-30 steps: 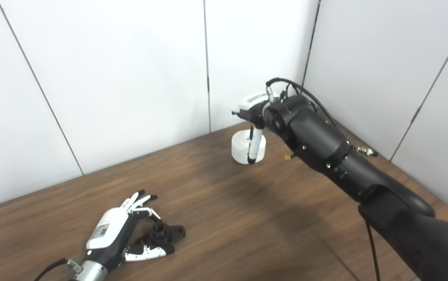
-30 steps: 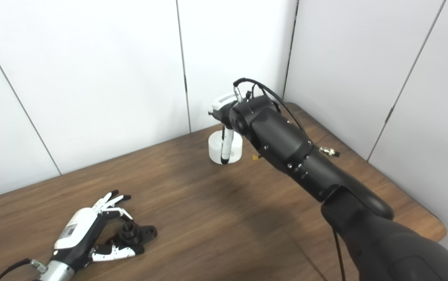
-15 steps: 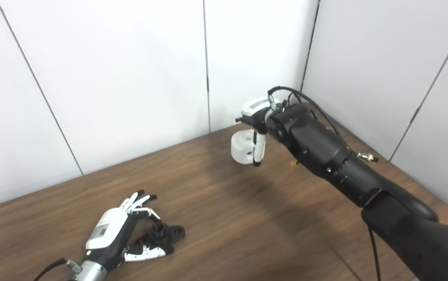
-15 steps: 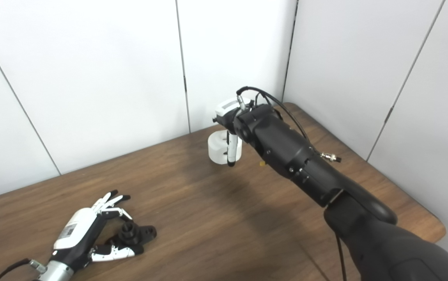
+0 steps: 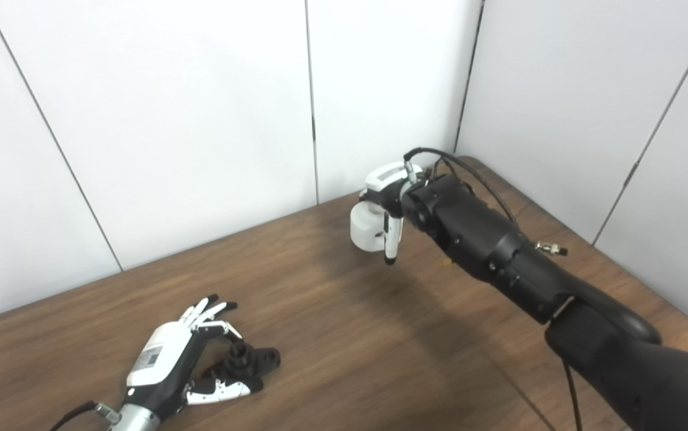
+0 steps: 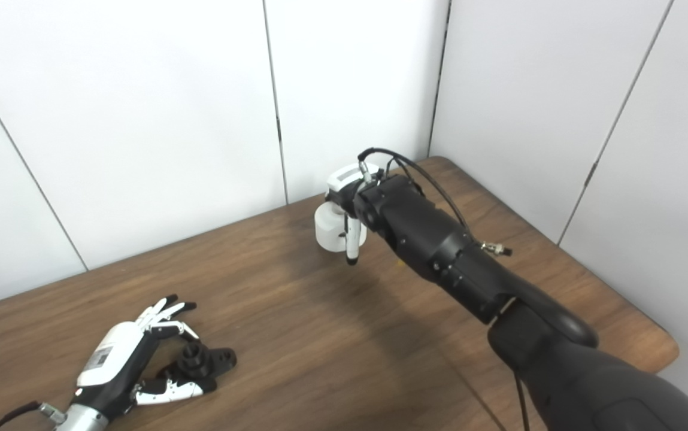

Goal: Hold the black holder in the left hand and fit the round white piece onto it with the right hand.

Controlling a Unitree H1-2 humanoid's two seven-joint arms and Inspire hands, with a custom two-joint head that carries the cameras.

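The black holder (image 5: 255, 359) lies on the wooden table (image 5: 344, 335) at the near left. My left hand (image 5: 165, 366) rests on the table beside it, fingers apart, with the holder between thumb and fingers but not gripped. My right hand (image 5: 389, 193) is at the far side of the table, open over the round white piece (image 5: 365, 228). The piece still stands on the tabletop. The piece also shows in the right eye view (image 6: 327, 226), as do the holder (image 6: 205, 359) and the left hand (image 6: 111, 370).
White wall panels (image 5: 200, 120) close the table at the back and right. The table's far right corner (image 6: 439, 163) and right edge (image 6: 667, 350) are in view. A small yellow bit (image 5: 448, 261) shows on my right arm.
My right hand has come down to the white piece, which has stayed in place on the table. The left hand and holder have not moved. The camera has shifted a little.
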